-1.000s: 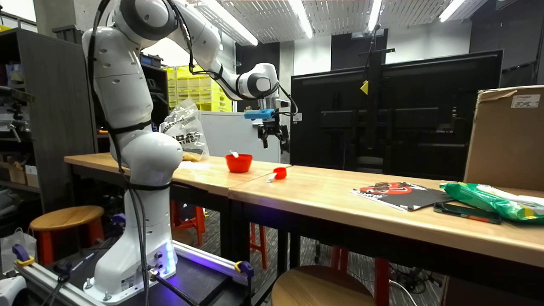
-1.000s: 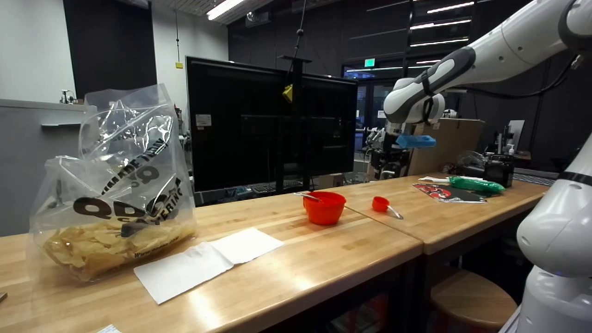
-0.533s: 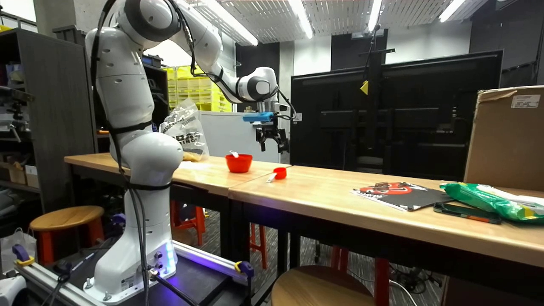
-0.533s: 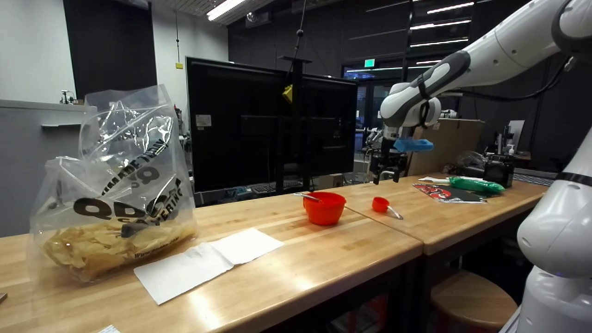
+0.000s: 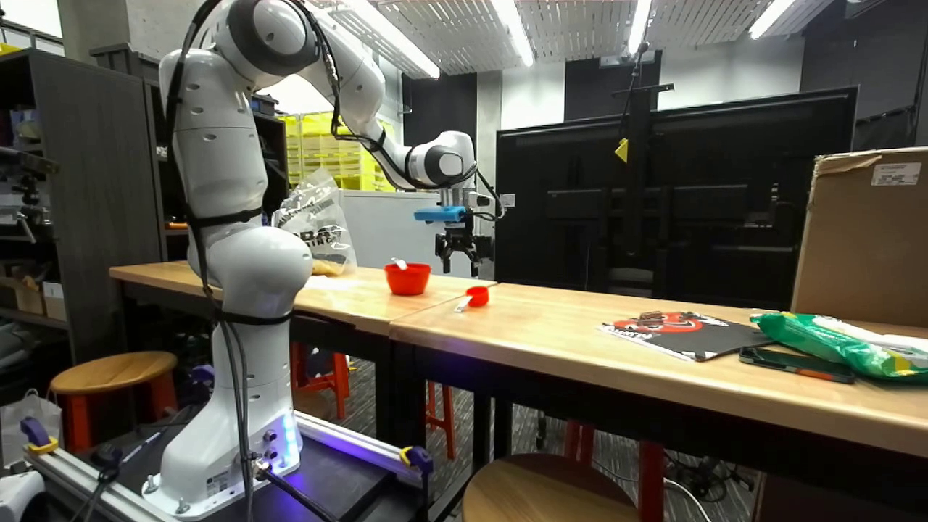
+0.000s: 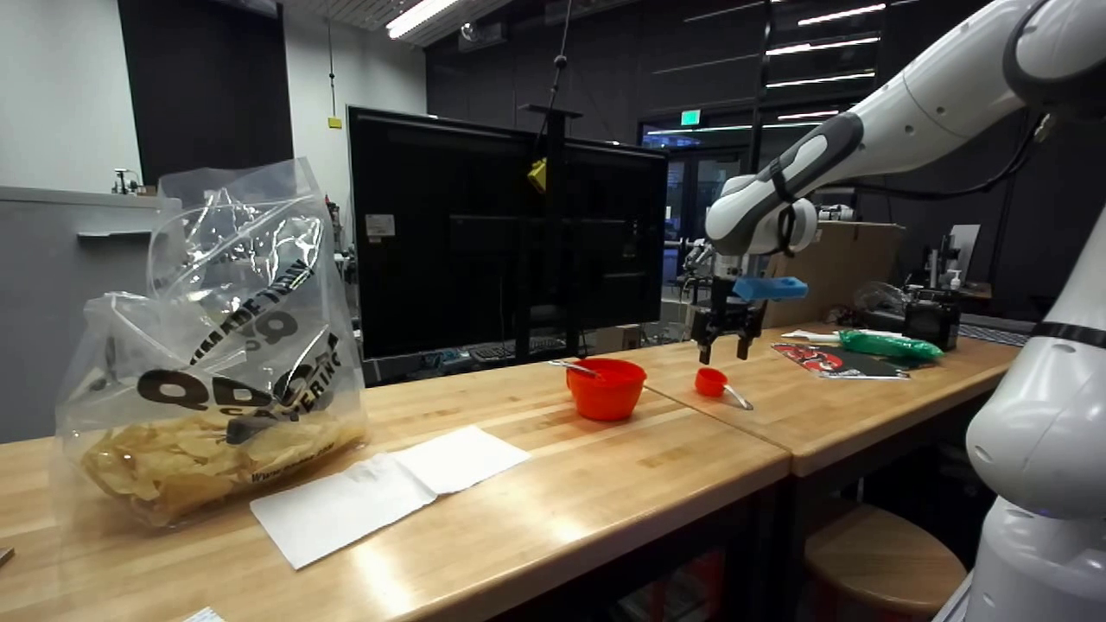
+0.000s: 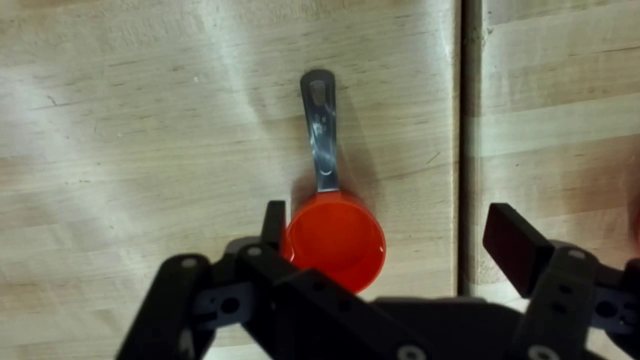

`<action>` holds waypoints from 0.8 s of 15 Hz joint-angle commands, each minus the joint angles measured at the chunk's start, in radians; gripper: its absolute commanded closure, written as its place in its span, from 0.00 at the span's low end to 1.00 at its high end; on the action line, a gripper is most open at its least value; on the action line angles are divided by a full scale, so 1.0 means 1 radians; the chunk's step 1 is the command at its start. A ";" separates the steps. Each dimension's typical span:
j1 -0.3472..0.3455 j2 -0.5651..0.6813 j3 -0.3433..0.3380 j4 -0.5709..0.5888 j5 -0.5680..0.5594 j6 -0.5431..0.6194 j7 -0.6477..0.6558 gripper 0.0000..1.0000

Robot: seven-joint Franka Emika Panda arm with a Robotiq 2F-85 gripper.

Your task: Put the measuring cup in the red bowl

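Wrist view: measuring cup (image 7: 342, 237) on the bench (image 7: 150, 150) near the seam (image 7: 467, 150), its rim partly behind one finger (image 7: 273, 220) from this angle.
Red bowl (image 6: 607, 400): across the seam from the cup; the step in hand looks like the approach before grasping.
Gripper (image 6: 724, 352): parted wide, grasping nothing, above the cup; next it probably must centre on the cup, lower and close.
Arm (image 6: 937, 111): sloping down over the bench, wrist (image 6: 745, 218) bent so the gripper points down.

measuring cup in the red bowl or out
Out: both exterior views show the measuring cup on the table, apart from the red bowl.
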 commanded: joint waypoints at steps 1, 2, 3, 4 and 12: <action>0.005 -0.003 -0.003 -0.006 0.006 -0.016 0.020 0.00; 0.004 -0.004 -0.004 -0.007 0.007 -0.020 0.022 0.00; 0.005 -0.005 -0.003 -0.009 0.010 -0.024 0.025 0.00; 0.005 -0.005 -0.003 -0.009 0.012 -0.027 0.029 0.00; 0.004 -0.016 -0.005 -0.001 0.034 -0.068 0.053 0.00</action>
